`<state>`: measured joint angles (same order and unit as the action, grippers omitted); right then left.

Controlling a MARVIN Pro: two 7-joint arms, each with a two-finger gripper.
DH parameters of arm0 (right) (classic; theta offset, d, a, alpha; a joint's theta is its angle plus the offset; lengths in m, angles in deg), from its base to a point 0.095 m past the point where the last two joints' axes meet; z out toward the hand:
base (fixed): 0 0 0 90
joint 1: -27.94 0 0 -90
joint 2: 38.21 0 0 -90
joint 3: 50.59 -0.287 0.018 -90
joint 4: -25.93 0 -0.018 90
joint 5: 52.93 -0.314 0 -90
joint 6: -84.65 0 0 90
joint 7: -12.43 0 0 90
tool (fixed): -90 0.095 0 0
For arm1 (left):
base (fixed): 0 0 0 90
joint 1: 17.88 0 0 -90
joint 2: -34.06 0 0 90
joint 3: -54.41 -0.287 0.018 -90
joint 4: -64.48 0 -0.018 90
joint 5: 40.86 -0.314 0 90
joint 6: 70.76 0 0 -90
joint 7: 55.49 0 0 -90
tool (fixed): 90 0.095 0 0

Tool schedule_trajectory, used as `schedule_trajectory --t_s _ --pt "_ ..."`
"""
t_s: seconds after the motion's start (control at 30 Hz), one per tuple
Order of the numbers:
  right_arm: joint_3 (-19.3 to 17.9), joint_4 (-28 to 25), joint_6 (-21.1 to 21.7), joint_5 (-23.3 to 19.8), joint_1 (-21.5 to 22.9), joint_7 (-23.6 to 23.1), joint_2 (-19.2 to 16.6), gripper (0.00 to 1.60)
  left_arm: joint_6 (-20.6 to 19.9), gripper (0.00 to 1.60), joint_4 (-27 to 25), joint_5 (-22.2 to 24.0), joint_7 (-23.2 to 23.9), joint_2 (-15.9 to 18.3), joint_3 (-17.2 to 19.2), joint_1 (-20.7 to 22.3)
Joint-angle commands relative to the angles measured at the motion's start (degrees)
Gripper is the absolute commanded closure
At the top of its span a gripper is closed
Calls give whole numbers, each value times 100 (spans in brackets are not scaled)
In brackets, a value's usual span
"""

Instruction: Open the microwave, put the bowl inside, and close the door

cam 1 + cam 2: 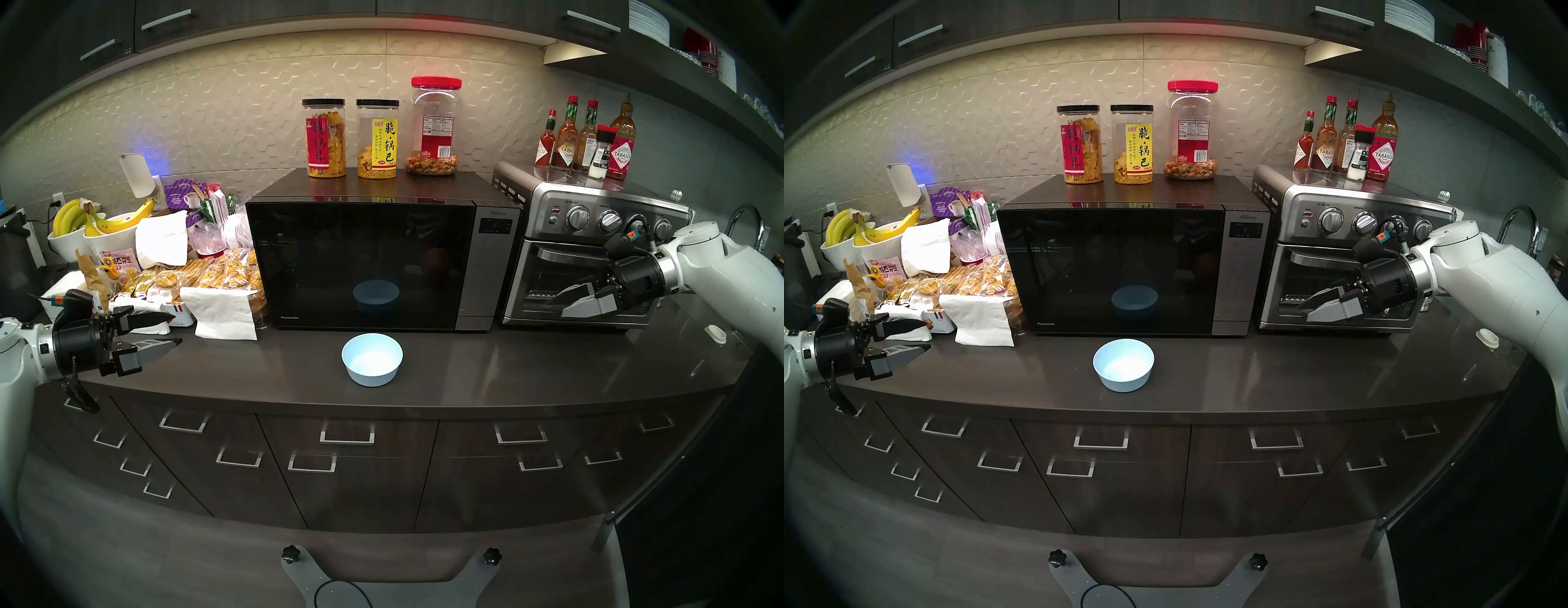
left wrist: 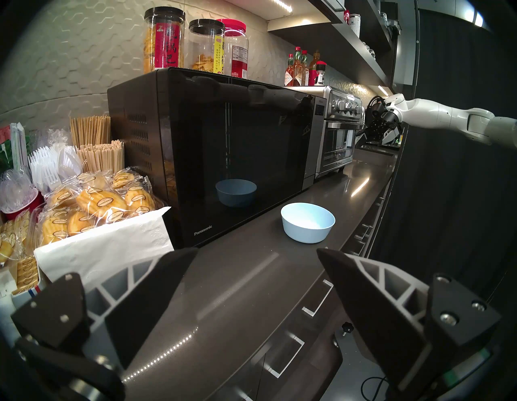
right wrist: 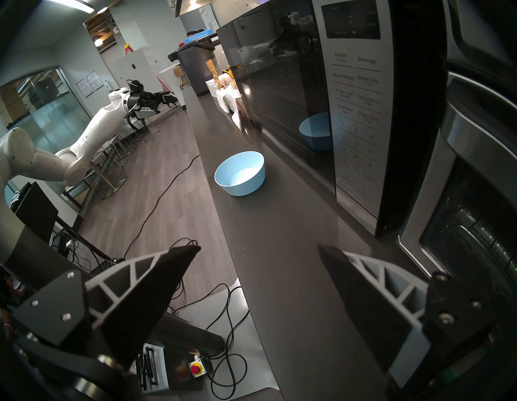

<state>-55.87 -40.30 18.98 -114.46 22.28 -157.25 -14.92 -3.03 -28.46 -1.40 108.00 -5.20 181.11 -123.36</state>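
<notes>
On the table (image 1: 551, 365), centre front: bowl (image 1: 372, 359) upright, empty, just ahead of the microwave (image 1: 382, 259), near but not touching the door (image 1: 360, 263); blue shape in the black glass is only its reflection. Door shut flush, no handle visible, control panel (image 1: 488, 263) at right edge, so opening probably means a panel button or a pull at the door edge — cannot tell which. Bowl likely staged in front for a short straight carry once the cavity is open. Three snack jars (image 1: 377, 138) on top of microwave, toaster oven (image 1: 594, 250) just right of it, snack bags and napkins (image 1: 212, 293) crowding left side, close to where the door may swing. Left tool (image 1: 167, 329) hovering over table's left end, fingers spread wide, holding nothing, touching nothing, aimed toward bowl. Right tool (image 1: 560, 299) in front of toaster oven door, aimed toward microwave, fingers also spread wide in wrist view, empty, clear of table. Task not started: door first.
</notes>
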Motion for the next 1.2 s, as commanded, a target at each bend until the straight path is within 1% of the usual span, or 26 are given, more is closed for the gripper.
schedule_trajectory --t_s 0.0,0.4,0.77,0.9,1.17 --pt "-80 -1 7 -38 92 1 2 0 -10 0 0 23 4 6 49 19" --pt "-82 -1 7 -37 91 1 2 0 -11 0 0 20 6 4 49 21" --pt "-82 -1 7 -36 90 0 2 0 -274 0 49 127 56 106 31 139" --pt "-82 0 7 -36 90 0 2 0 -395 0 -1 96 9 184 -52 220" --pt "-82 0 6 -35 90 -1 2 0 -602 0 -83 35 -221 331 -366 449"
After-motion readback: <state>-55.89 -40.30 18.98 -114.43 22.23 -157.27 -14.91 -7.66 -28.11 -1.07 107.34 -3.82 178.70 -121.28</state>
